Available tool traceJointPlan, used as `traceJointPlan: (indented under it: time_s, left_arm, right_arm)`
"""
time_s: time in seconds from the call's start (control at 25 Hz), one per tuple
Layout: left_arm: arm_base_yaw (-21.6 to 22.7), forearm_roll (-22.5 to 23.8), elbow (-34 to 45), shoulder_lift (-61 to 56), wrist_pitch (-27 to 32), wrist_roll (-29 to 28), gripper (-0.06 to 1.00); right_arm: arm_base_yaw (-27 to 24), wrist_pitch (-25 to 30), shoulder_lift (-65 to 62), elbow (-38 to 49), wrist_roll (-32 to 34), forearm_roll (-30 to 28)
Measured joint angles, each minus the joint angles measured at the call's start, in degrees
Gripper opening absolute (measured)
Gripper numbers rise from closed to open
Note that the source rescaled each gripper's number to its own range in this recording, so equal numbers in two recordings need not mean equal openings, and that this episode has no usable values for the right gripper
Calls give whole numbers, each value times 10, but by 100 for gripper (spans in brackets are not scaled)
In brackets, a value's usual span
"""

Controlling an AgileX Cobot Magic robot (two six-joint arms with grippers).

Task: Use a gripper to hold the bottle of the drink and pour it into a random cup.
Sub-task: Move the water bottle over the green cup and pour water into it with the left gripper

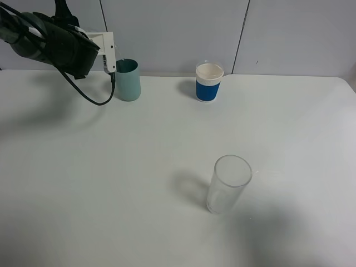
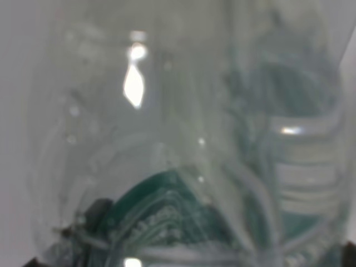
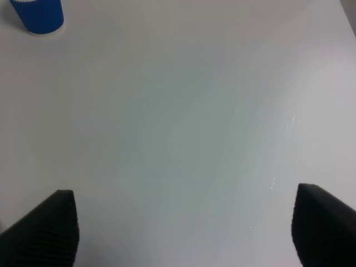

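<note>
My left gripper (image 1: 107,51), black jaws on a black arm, is at the back left, raised beside and just left of the teal-green cup (image 1: 128,80). It is shut on the bottle of the drink (image 1: 110,62), which is mostly hidden by the jaws. In the left wrist view the clear bottle (image 2: 183,144) fills the frame, blurred, with its dark green label (image 2: 161,217) showing. I cannot tell whether liquid is flowing. My right gripper (image 3: 186,222) is open and empty above bare table; it is out of the exterior high view.
A white cup with a blue sleeve (image 1: 209,82) stands at the back middle; it also shows in the right wrist view (image 3: 38,14). A clear tall glass (image 1: 228,183) stands in the front middle. The white table (image 1: 83,194) meets a grey wall behind.
</note>
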Motion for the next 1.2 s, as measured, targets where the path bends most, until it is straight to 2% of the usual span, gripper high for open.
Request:
traceJointPlan:
  time_s: [1.2]
  left_arm:
    - [0,8,0,0,-35,16,0]
  right_arm:
    - [0,0,0,0,0,0]
